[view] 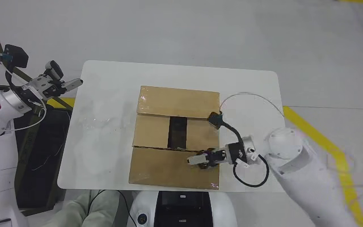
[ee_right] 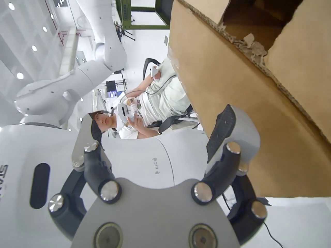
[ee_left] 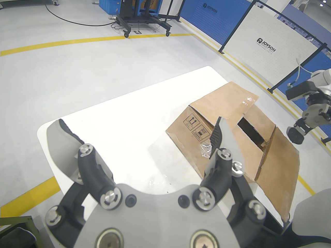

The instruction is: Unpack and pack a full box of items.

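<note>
1. The left gripper [view: 69,85] hangs just past the table [view: 102,164] corner at 10 o'clock, its fingers spread apart.
2. Bare tabletop runs from that corner to the box's 9 o'clock side.
3. The cardboard box [view: 176,102] sits mid-table with flaps folded out at 12 and 6 o'clock. A dark slot [view: 178,130] gapes between them.
4. The right gripper [view: 195,160] is over the 6 o'clock flap, near the table's edge, fingers apart.

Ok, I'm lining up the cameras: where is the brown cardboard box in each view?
Top view: brown cardboard box at the white table's centre.
Left wrist view: beyond the left claw, on the table.
Right wrist view: close beside the right claw.
Shared landmark: the dark slot between its flaps.
</note>
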`<state>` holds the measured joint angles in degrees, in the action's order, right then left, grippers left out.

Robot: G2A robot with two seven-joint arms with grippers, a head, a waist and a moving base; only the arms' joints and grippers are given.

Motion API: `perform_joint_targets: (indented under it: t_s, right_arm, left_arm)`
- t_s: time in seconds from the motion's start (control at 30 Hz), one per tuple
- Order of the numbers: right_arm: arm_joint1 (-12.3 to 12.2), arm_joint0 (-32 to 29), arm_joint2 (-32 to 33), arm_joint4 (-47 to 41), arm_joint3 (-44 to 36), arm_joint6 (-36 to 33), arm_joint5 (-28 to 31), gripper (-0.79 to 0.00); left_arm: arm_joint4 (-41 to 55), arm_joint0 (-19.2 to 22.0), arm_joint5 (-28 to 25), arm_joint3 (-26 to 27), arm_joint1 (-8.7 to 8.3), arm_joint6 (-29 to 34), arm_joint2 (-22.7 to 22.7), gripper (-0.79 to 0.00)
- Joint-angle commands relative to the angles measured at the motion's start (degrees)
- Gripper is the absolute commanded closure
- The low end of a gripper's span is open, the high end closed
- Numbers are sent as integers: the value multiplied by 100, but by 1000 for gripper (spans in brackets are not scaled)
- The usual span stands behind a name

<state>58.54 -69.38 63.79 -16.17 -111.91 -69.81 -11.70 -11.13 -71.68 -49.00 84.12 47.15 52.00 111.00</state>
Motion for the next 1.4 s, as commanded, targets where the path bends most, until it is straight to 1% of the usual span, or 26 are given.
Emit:
perform_joint_targets:
  t_s: [0.0, 0.13, 0.23, 0.43, 0.67, 0.87, 1.37]
  right_arm:
    - [-37, -130, 290, -140, -23, 163, -108, -785]
    - [-94, -421, 839, -368, 58, 672, -235, -785]
    - [-137, -612, 1227, -431, 64, 938, -199, -785]
    - [-215, -979, 1918, -499, 36, 1194, -88, -785]
    - [-271, -1352, 2431, -388, -128, 1449, 127, -785]
    - [-283, -1539, 2650, -415, -118, 1734, 188, -785]
    - [-283, -1539, 2650, -415, -118, 1734, 188, -785]
  left_arm:
    - [0, 0, 0, 0, 0, 0, 0, -785]
    - [0, 0, 0, 0, 0, 0, 0, -785]
    - [0, 0, 0, 0, 0, 0, 0, -785]
    - [0, 0, 0, 0, 0, 0, 0, -785]
    - [0, 0, 0, 0, 0, 0, 0, -785]
    - [0, 0, 0, 0, 0, 0, 0, -785]
    - [0, 0, 0, 0, 0, 0, 0, -785]
